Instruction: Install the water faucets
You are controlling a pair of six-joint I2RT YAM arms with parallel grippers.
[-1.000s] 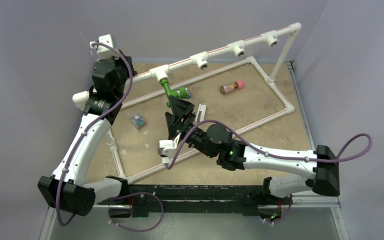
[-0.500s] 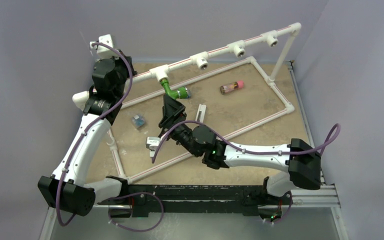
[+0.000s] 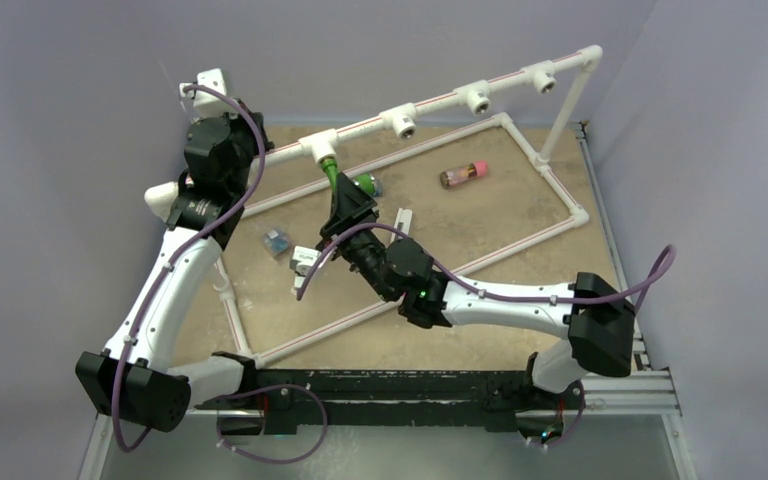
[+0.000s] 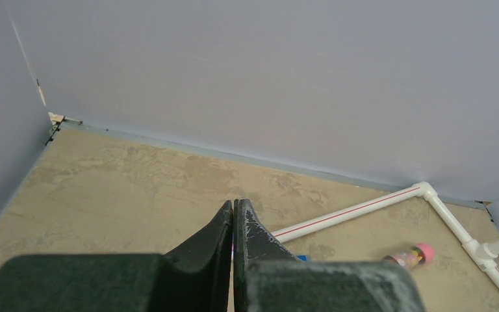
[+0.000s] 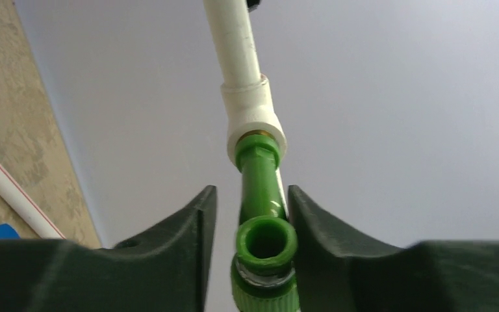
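A bright green water faucet [image 3: 337,174] hangs from the left tee fitting [image 3: 318,145] of the raised white pipe rail [image 3: 440,104]. Its stem is in the fitting and its spout bends toward the right. In the right wrist view the faucet [image 5: 260,188] stands between my fingers under the white tee [image 5: 253,110]. My right gripper [image 5: 250,192] is drawn in around the spout end: the right finger touches it and a gap shows on the left side. My left gripper [image 4: 233,203] is shut on nothing, held high at the back left corner.
Three open tee outlets [image 3: 404,126] sit further right along the rail. A low white pipe frame [image 3: 520,250] borders the tan board. On the board lie a small pink-capped bottle [image 3: 463,174], a little blue object [image 3: 277,241] and a white strip [image 3: 401,222].
My right arm has reached forward and left to the faucet, and its jaws have narrowed from wide open to close around the spout. The left arm has not moved.
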